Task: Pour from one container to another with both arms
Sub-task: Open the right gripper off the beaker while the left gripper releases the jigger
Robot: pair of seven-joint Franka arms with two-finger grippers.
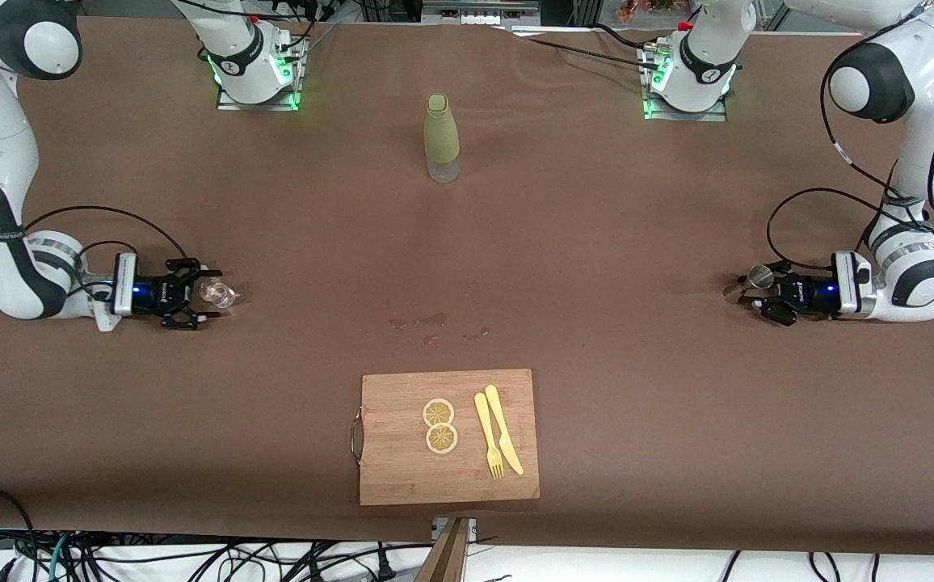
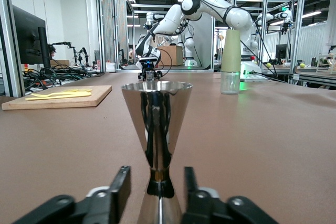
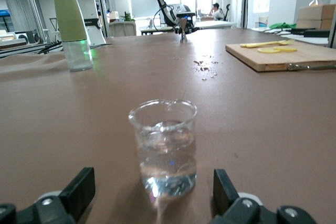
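A small clear glass beaker (image 1: 217, 293) (image 3: 164, 148) holding some water stands on the brown table toward the right arm's end. My right gripper (image 1: 210, 295) (image 3: 153, 191) lies low around it, open, with a wide gap on each side of the glass. Toward the left arm's end stands a steel hourglass-shaped jigger (image 1: 758, 277) (image 2: 157, 124). My left gripper (image 1: 747, 296) (image 2: 156, 192) straddles its narrow waist, open, both fingers (image 2: 119, 184) close to it but apart from the metal.
A bottle in a green sleeve (image 1: 441, 137) (image 2: 230, 59) (image 3: 71, 22) stands mid-table, near the arm bases. Nearest the front camera lies a wooden cutting board (image 1: 402, 465) with two lemon slices (image 1: 439, 425), a yellow knife and fork (image 1: 498, 440). Spilled drops (image 1: 433, 323) wet the table's middle.
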